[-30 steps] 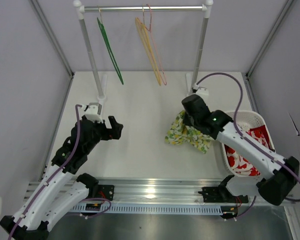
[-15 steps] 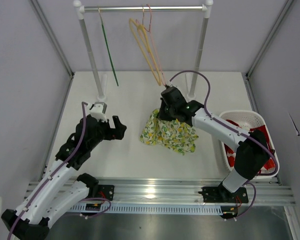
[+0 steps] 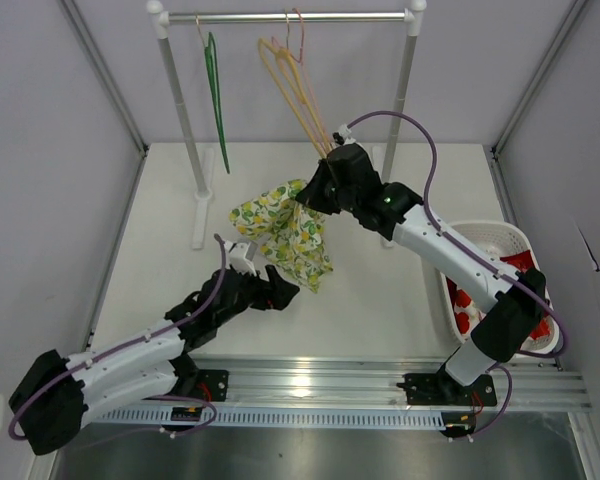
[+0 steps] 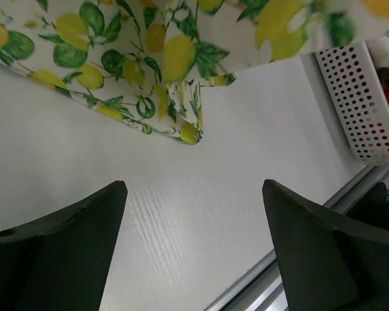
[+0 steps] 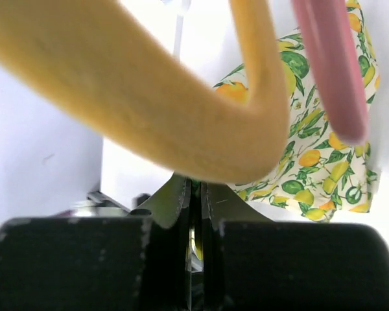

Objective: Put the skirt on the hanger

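The skirt (image 3: pixel 282 228), white with lemons and green leaves, hangs in the air from my right gripper (image 3: pixel 317 196), which is shut on its top edge just below the yellow hanger (image 3: pixel 298 92) and pink hanger (image 3: pixel 305 60) on the rail. In the right wrist view the yellow hanger (image 5: pixel 181 97) and pink hanger (image 5: pixel 330 65) fill the top, with the skirt (image 5: pixel 324 162) behind. My left gripper (image 3: pixel 285 293) is open, low over the table, right under the skirt's lower hem (image 4: pixel 175 116); nothing is between its fingers (image 4: pixel 65 233).
A green hanger (image 3: pixel 216 95) hangs at the rail's left end. The rack's posts (image 3: pixel 183 120) stand at the back. A white basket (image 3: pixel 495 245) with red-and-white cloth (image 3: pixel 525 268) sits at the right.
My right gripper has lifted the skirt up and left from the basket to just under the yellow hanger. My left arm has swung right and lower, under the skirt's hem.
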